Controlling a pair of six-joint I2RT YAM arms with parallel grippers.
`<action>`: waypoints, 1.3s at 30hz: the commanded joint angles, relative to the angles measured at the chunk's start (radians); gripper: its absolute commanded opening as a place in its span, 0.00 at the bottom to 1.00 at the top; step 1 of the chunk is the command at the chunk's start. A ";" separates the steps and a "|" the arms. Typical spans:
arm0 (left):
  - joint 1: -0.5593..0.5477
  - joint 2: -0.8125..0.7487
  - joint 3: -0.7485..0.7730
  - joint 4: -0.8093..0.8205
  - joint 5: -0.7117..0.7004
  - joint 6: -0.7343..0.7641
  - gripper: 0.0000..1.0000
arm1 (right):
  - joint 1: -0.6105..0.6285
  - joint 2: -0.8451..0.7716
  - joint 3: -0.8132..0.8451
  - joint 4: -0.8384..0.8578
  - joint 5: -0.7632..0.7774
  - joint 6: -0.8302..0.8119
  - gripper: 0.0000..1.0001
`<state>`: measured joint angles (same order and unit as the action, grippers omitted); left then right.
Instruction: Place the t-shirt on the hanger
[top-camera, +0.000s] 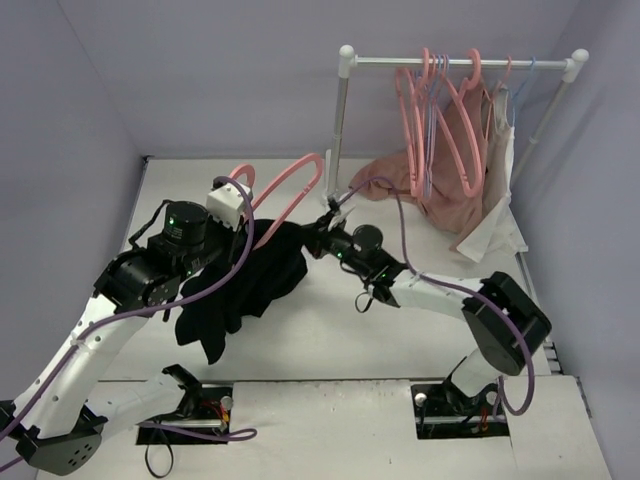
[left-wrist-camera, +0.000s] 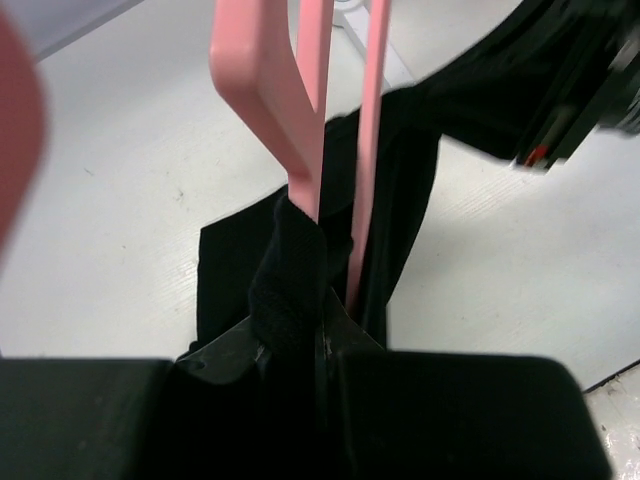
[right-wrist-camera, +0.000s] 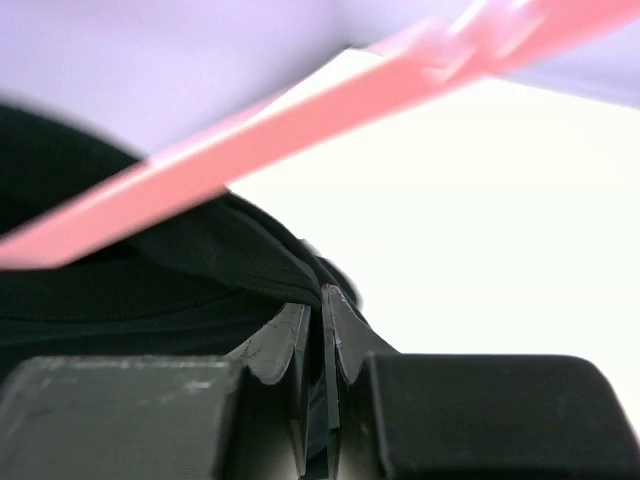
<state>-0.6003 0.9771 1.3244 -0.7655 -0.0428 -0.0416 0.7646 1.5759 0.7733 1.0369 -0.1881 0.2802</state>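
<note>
The pink hanger (top-camera: 292, 184) is held above the table, hook to the left. The black t-shirt (top-camera: 240, 285) hangs from it in a bunch down to the table. My left gripper (top-camera: 252, 216) is shut on the hanger's middle, with black fabric bunched between the fingers. In the left wrist view the hanger (left-wrist-camera: 300, 150) runs down into the shut left gripper (left-wrist-camera: 320, 325), with the t-shirt (left-wrist-camera: 400, 190) draped around it. My right gripper (top-camera: 323, 228) is shut on a fold of the t-shirt (right-wrist-camera: 150, 260) just under the hanger's arm (right-wrist-camera: 300, 120); its closed tips (right-wrist-camera: 322, 295) pinch the cloth.
A white pipe rack (top-camera: 460, 62) stands at the back right with several pink hangers (top-camera: 440, 110), thin pale-blue ones, a dusty-pink garment (top-camera: 445, 185) and a white garment (top-camera: 500, 190). Purple walls enclose the white table (top-camera: 400, 340).
</note>
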 joint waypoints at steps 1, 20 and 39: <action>0.007 -0.020 -0.003 0.015 -0.031 0.019 0.00 | -0.083 -0.139 0.013 -0.111 0.089 -0.103 0.00; 0.004 -0.018 -0.071 0.099 -0.009 -0.041 0.00 | 0.026 -0.155 0.055 -0.299 0.026 -0.099 0.63; -0.008 -0.027 -0.087 0.114 -0.007 -0.097 0.00 | 0.181 0.018 0.131 -0.066 0.178 -0.003 0.59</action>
<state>-0.6012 0.9733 1.2195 -0.7408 -0.0460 -0.1083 0.9259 1.5687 0.8416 0.8089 -0.0798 0.2344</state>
